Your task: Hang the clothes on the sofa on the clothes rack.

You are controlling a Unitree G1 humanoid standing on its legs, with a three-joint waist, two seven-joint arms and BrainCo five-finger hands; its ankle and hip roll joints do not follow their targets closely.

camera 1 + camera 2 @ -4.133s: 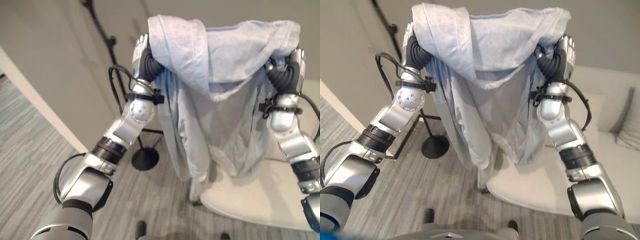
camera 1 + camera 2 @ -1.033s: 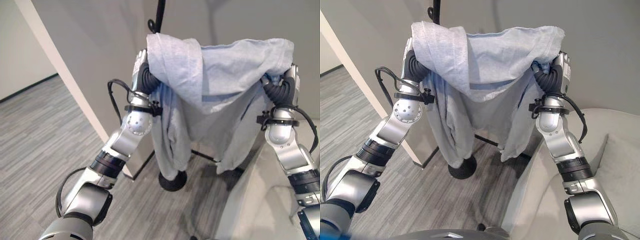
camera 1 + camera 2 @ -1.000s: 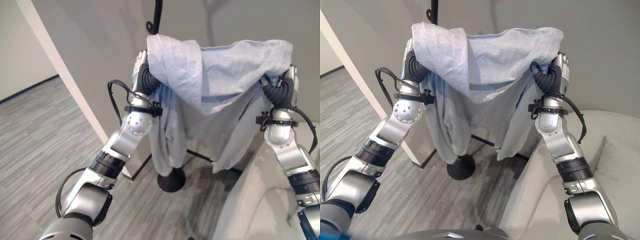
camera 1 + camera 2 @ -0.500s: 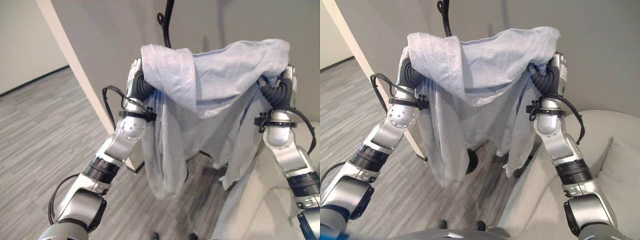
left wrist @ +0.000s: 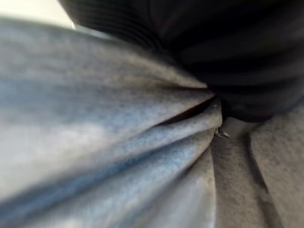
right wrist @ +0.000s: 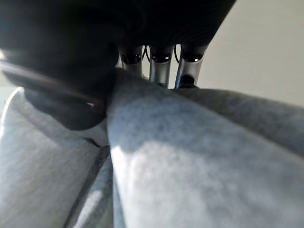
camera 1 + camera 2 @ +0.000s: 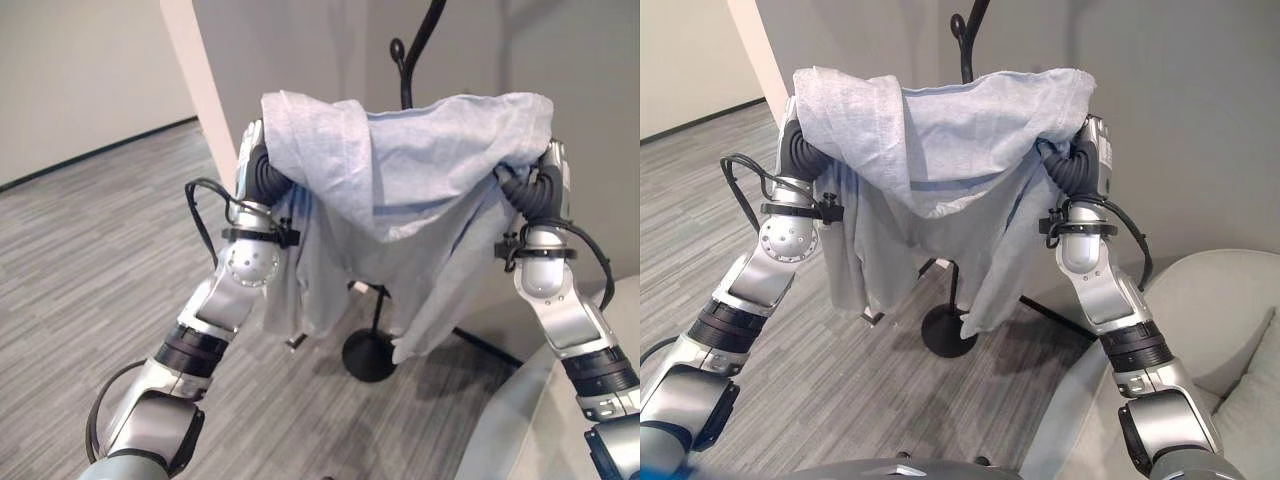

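Across the upper middle of both eye views hangs the light grey-blue garment (image 7: 400, 190), stretched between my two raised arms, its folds drooping toward the middle of the frame. My left hand (image 7: 252, 150) comes up at the garment's left edge, with the back of the hand showing and the cloth draped over the rest. My right hand (image 7: 1092, 140) stands at the garment's right edge in the same way, half buried in fabric.

Behind the cloth, at top centre, the black clothes rack (image 7: 405, 70) pokes out with a curved hook and knob, and its round base (image 7: 948, 330) sits on the grey floor (image 7: 90, 270) below the garment's hem. At the lower right corner of the right eye view the pale sofa (image 7: 1210, 330) curves in, a fuller stretch of it than the left eye view gives.

From my right wrist view I see silver fingers (image 6: 161, 66) running over a fold of the cloth, probably closed on it, though the tips are hidden. My left wrist view gives cloth pressed against the dark ribbed cover, so I cannot tell how that hand's fingers stand.
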